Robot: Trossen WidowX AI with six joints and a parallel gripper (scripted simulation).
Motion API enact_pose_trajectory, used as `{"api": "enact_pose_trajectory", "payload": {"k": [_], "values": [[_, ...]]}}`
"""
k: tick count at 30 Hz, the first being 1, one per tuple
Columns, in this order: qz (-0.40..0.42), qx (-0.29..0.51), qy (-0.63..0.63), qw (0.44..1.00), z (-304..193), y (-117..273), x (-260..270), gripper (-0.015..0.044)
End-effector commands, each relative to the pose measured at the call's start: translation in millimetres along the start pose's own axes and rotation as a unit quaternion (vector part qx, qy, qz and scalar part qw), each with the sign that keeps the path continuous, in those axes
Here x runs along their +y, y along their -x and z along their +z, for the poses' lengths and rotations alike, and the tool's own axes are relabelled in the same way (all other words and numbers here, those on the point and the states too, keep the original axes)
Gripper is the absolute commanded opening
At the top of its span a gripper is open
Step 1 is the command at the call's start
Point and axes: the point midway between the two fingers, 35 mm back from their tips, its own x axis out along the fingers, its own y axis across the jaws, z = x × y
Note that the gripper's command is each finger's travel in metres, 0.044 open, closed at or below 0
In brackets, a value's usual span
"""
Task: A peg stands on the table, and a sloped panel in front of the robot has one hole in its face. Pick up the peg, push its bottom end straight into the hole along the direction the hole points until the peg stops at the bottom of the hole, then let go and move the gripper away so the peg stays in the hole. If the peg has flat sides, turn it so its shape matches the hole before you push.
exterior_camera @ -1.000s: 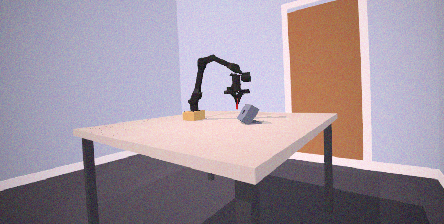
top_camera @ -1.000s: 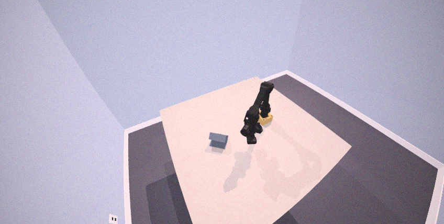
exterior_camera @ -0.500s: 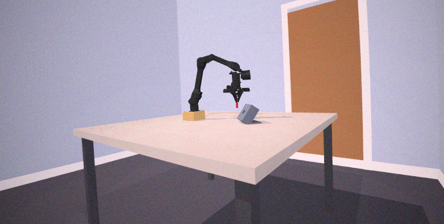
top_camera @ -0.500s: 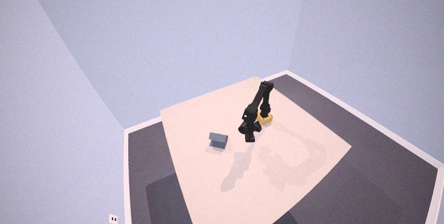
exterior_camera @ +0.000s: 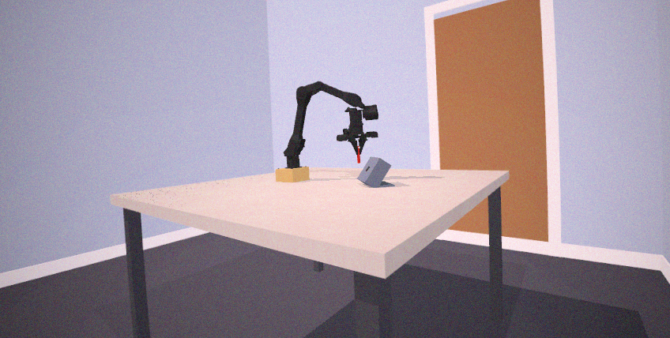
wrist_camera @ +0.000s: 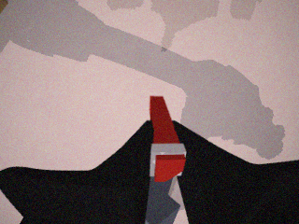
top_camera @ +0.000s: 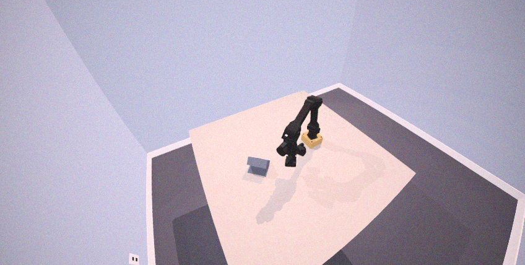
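Note:
My gripper is shut on a slim red peg with flat sides and a pale grey band. The peg hangs nearly upright above the table, its lower part sticking out below the fingertips. In the top view the arm hides it. The blue-grey sloped panel stands tilted on the table. In the exterior view the peg is left of the panel's top and apart from it. A small dark slot-like hole shows in the panel's face; its exact shape is too small to tell.
The arm's yellow base block stands on the pale table. The arm's shadow falls across the table top in the wrist view.

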Motion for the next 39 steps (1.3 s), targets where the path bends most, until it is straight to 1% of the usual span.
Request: {"api": "enact_pose_trajectory", "payload": {"k": [1, 39], "values": [[-0.005, -0.009, -0.019, 1.0, -3, -2, 2, 0.0], [-0.063, -0.061, -0.173, 0.981, -43, -3, 17, 0.0]]}}
